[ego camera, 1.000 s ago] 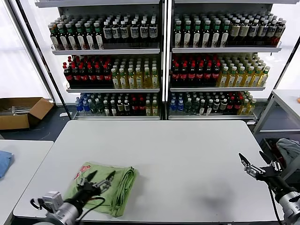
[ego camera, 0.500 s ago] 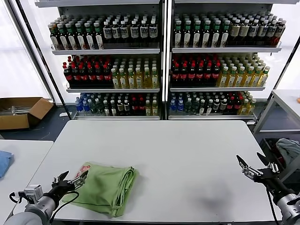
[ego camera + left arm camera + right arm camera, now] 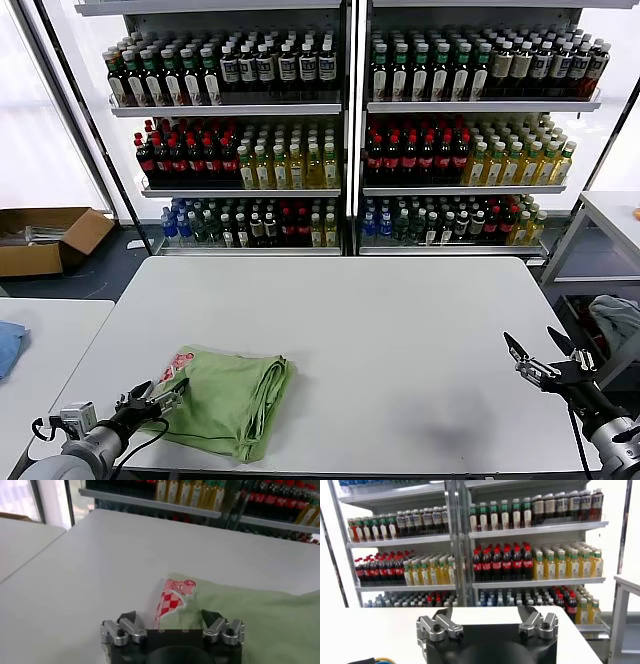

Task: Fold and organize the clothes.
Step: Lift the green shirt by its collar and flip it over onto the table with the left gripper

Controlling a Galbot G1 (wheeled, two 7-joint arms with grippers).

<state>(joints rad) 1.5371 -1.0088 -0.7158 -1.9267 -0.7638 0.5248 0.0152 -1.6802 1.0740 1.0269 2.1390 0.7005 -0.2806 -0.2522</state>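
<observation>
1. The polo shirt (image 3: 228, 398) is showing as soft matt cloth, light green, its folded edges rumpling; the red-and-white checkered logo (image 3: 170, 598) just ahead of the left gripper's (image 3: 172, 622) open fingers is looking like a flat print.
2. The table (image 3: 400, 330) is presenting a smooth, matt, pale top.
3. Both the left and the right gripper (image 3: 490, 622) are showing dull silver metal fingers on black matt bodies.

Behind the white desk (image 3: 400, 330) stand bottle-filled shelves (image 3: 345, 130); a cardboard box (image 3: 45, 238) sits on the floor.
</observation>
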